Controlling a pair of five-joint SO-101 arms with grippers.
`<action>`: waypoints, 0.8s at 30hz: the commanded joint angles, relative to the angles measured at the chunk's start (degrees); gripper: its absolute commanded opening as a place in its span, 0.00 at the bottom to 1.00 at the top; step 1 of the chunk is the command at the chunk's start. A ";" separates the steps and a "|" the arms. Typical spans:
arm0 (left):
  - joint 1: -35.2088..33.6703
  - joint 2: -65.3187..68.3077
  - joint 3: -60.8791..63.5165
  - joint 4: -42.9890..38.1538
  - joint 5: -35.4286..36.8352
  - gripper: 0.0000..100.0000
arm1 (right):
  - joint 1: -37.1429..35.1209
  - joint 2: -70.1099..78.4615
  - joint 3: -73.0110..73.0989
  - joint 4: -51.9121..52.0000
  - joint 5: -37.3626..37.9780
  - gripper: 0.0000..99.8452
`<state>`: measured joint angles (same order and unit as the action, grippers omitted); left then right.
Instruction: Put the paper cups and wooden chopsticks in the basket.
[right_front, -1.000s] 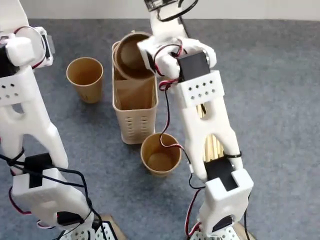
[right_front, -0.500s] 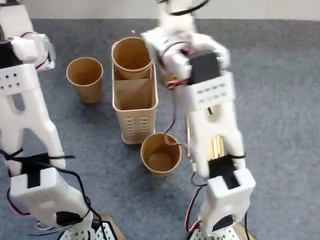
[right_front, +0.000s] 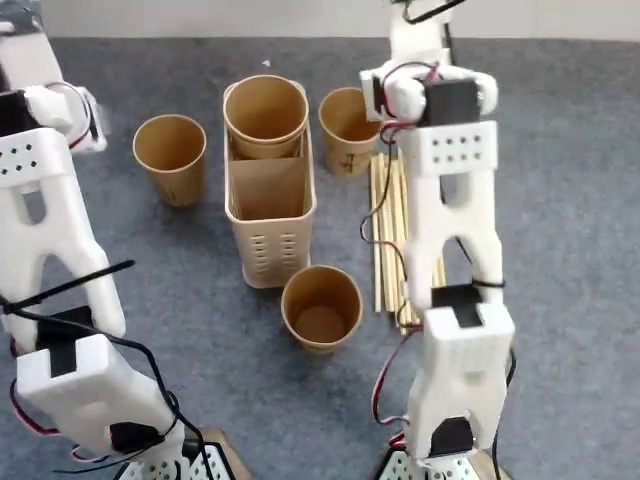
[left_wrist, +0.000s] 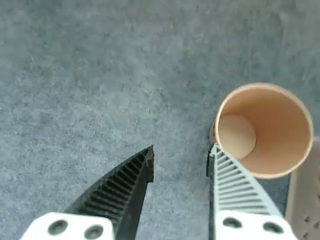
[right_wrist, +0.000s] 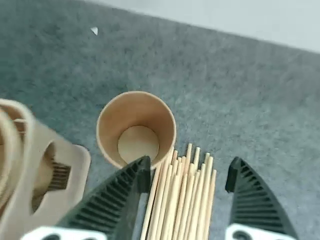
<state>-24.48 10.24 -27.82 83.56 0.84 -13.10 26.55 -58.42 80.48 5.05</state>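
Basket (right_front: 270, 255) holds one paper cup (right_front: 265, 110) — left gripper (left_wrist: 181, 150), right gripper (right_wrist: 189, 161) both spread, empty.

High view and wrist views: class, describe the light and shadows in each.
High view: soft, even light, only faint shade on the grey carpet around the beige plastic basket, no glare. Left wrist view: the brown paper cup has a paler bottom and a dimmer inner wall. Right wrist view: the pale wooden chopsticks cast no distinct shadows.

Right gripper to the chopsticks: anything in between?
Nothing visible. The right gripper hangs open directly over the chopsticks; the nearest paper cup stands beside their ends, not across the path.
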 joint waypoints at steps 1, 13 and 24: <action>0.40 -0.40 2.24 -1.41 -2.02 0.21 | 0.66 4.97 -2.07 -4.62 -0.70 0.25; -2.68 -0.40 3.12 -3.69 -2.02 0.21 | 0.84 9.27 -1.63 -4.79 -2.64 0.25; -2.68 -0.40 3.21 -3.52 -2.02 0.21 | 3.56 9.36 -1.71 -5.49 -2.64 0.25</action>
<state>-26.86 10.24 -24.40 80.75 -0.40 -12.66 36.75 -58.42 76.26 3.03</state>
